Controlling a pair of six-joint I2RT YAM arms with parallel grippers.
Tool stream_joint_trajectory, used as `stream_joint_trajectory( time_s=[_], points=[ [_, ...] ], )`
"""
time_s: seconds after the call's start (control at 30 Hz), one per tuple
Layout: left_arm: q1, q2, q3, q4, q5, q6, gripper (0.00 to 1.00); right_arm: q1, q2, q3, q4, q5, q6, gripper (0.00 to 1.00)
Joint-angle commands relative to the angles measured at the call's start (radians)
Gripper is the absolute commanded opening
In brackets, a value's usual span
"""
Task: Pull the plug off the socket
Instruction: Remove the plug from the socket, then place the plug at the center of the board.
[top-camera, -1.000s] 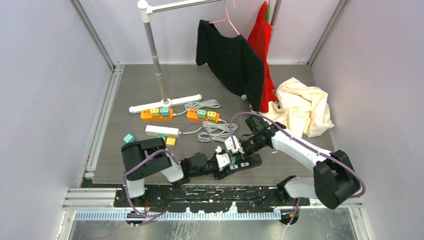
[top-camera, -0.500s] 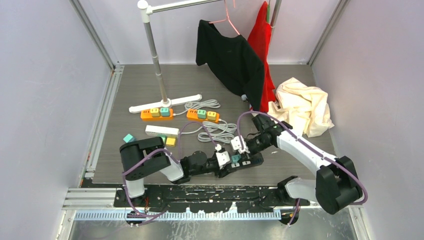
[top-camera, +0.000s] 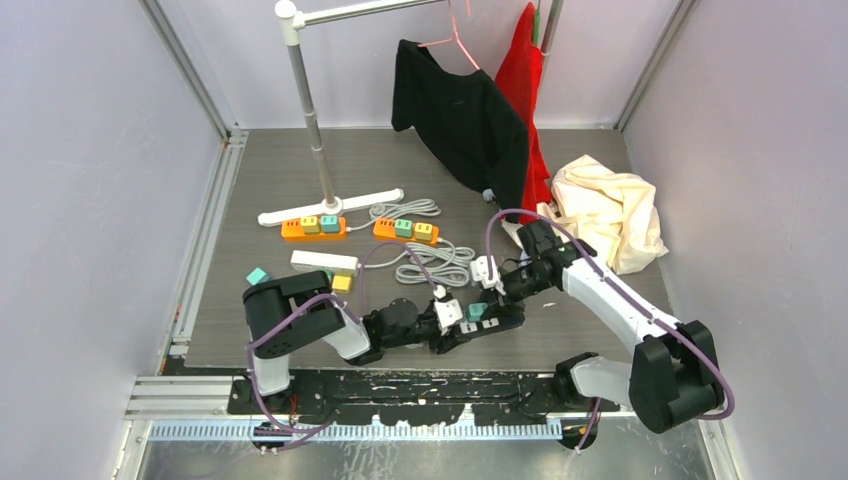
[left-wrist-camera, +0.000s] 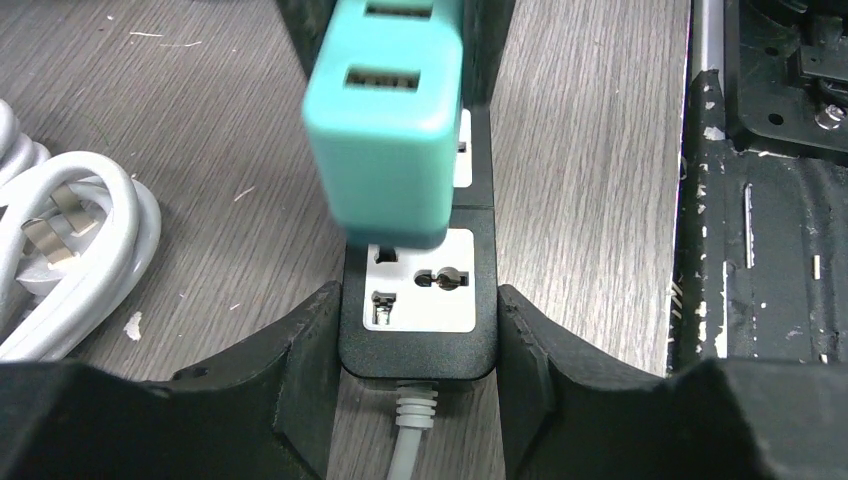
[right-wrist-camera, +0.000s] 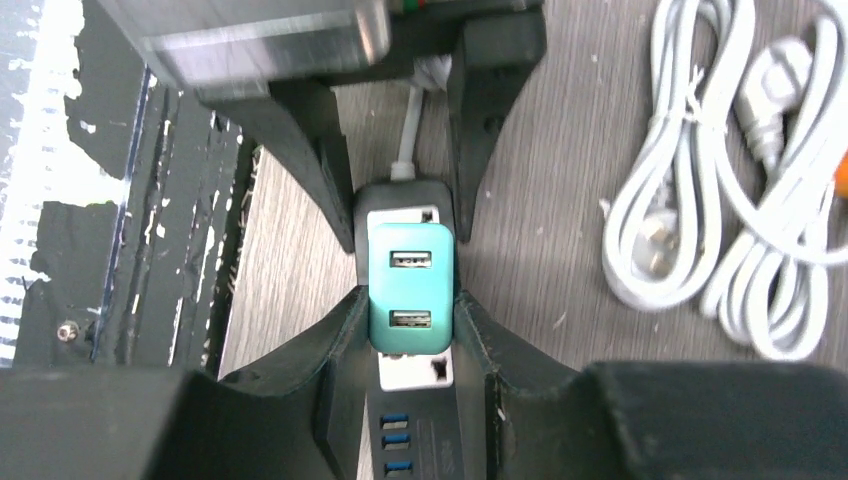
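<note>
Right wrist view: right tool (right-wrist-camera: 410, 300) clamps the teal plug (right-wrist-camera: 410, 280); left tool (left-wrist-camera: 418, 310) pinches the black power strip (left-wrist-camera: 418, 355).

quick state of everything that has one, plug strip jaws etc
black power strip, flat on table, end socket empty
teal plug, gripped at the strip, pins hidden
right gripper, jaws shut on teal plug
left gripper, jaws shut on black power strip
orange strips, occupied
white cable, coiled

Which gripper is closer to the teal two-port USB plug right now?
Right. The right gripper clamps the teal two-port USB plug between its fingers; the left gripper holds the black plastic power strip by its cable end, just short of the plug.
</note>
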Motion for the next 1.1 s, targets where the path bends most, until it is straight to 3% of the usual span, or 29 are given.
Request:
stream_joint_trajectory(
  time_s=[0.0, 0.03, 0.13, 0.23, 0.33, 0.53, 0.63, 0.7, 0.87, 1.07],
  points=[
    [0.014, 0.037, -0.018, -0.055, -0.061, 0.015, 0.00, -0.072, -0.021, 0.055, -0.177, -0.007, -0.144, 0.01],
    [0.014, 0.029, -0.020, -0.052, -0.070, 0.010, 0.06, -0.090, -0.013, 0.075, -0.213, -0.016, -0.151, 0.01],
    [0.014, -0.027, -0.032, -0.046, -0.093, -0.015, 0.47, -0.161, 0.018, 0.150, -0.345, -0.064, -0.173, 0.01],
    [0.014, -0.115, -0.044, -0.061, -0.108, -0.041, 0.81, -0.227, 0.051, 0.207, -0.485, -0.138, -0.192, 0.02],
    [0.014, -0.230, -0.044, -0.127, -0.107, -0.058, 0.92, -0.269, 0.111, 0.270, -0.653, -0.214, -0.234, 0.02],
    [0.014, -0.476, -0.001, -0.436, -0.079, -0.122, 0.96, -0.299, 0.301, 0.430, -0.920, -0.313, -0.221, 0.02],
    [0.016, -0.608, 0.024, -0.572, -0.100, -0.181, 0.96, -0.298, 0.327, 0.452, -0.921, -0.330, -0.151, 0.02],
    [0.018, -0.690, 0.045, -0.652, -0.137, -0.239, 0.97, -0.300, 0.330, 0.456, -0.860, -0.335, -0.030, 0.02],
    [0.024, -0.809, 0.108, -0.776, -0.245, -0.408, 0.99, -0.302, 0.325, 0.431, -0.533, -0.295, 0.463, 0.02],
    [0.025, -0.798, 0.195, -0.844, -0.309, -0.569, 1.00, -0.302, 0.332, 0.413, -0.410, -0.269, 0.652, 0.04]
  ],
)
